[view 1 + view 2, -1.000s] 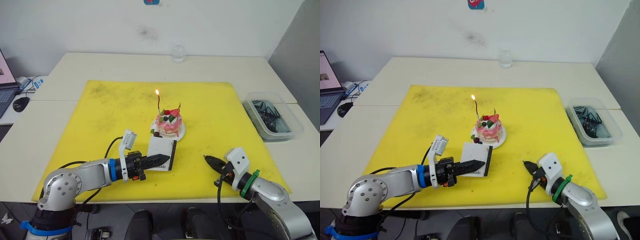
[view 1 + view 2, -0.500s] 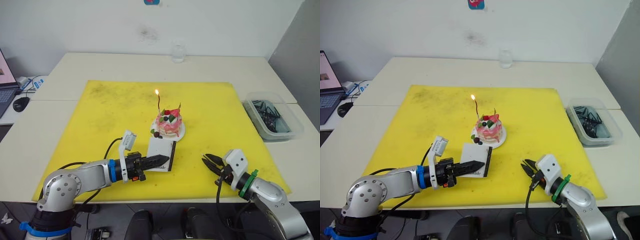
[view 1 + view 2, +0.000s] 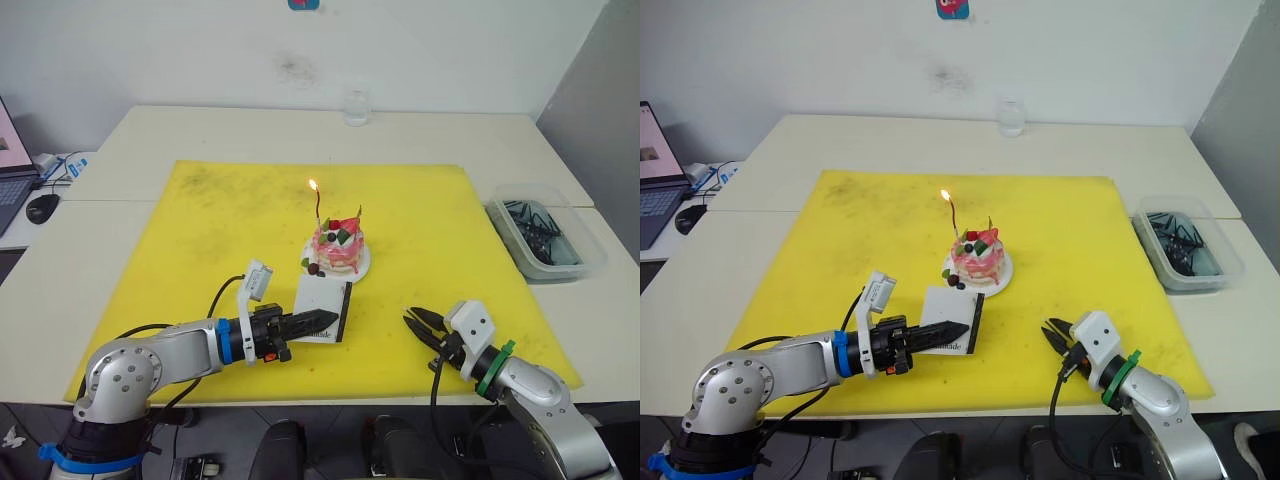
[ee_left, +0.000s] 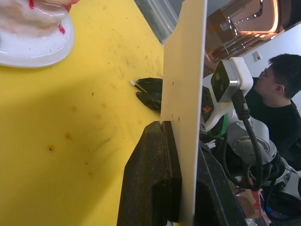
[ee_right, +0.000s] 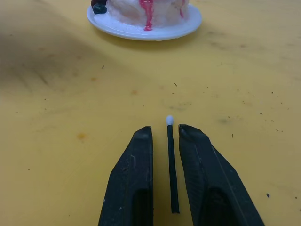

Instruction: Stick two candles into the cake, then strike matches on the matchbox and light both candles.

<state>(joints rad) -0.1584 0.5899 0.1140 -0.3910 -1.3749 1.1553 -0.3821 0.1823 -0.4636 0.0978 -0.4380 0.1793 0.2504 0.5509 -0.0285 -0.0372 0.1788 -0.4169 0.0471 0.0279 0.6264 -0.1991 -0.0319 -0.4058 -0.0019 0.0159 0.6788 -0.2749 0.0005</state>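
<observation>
A mat (image 3: 220, 230) covers the middle of the tabletop (image 3: 200, 130). On it, about centre, sits the cake (image 3: 338, 247) with two candles (image 3: 318, 208) standing in it. Just in front of the cake the matchbox (image 3: 324, 309) stands tilted, the left gripper (image 3: 318, 320) reaching it from the left. Right of the matchbox, near the mat's front edge, a match (image 5: 172, 165) lies between the jaws of the right gripper (image 3: 420, 324). A bin (image 3: 590, 250) sits off the mat to the right, a glass (image 3: 357, 105) behind, a laptop (image 3: 658, 180) far left.

My right gripper (image 5: 165, 136) rests low on the yellow mat (image 5: 56, 94), fingers parted. A dark match (image 5: 172, 169) with a pale head lies between them, pointing toward the cake (image 5: 146, 12) on its white plate (image 5: 141, 29), well apart.
</observation>
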